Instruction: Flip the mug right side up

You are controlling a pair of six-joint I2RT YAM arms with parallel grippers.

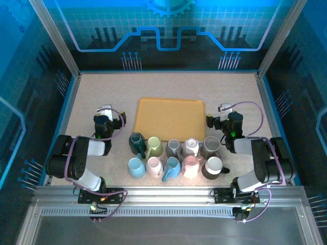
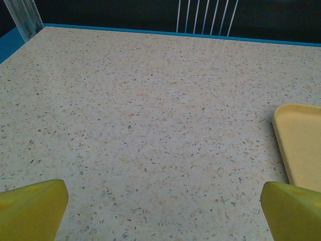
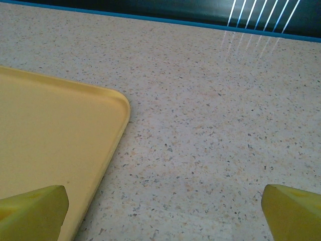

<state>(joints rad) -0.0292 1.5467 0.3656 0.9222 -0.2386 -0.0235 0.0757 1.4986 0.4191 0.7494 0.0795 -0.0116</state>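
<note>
**Ten mugs in two rows, both sets of jaws wide**

A cluster of ten coloured mugs (image 1: 173,149) stands in two rows of five close to the counter's near edge, about midway along it. The far row runs from a dark teal mug (image 1: 137,143) on the left to a grey mug (image 1: 211,145) on the right. The near row runs from a light blue mug (image 1: 136,167) to a black mug with a white inside (image 1: 213,167). Which mugs are upside down cannot be told from above.

Just beyond the far row lies a flat yellow-orange rectangular tray (image 1: 168,120). The left jaws hang left of the tray, beyond and left of the dark teal mug and apart from it. The right jaws hang right of the tray, just beyond the grey mug. Both stand wide open, their yellow fingertips (image 2: 30,208) far apart above the speckled beige counter (image 1: 102,92).
</note>
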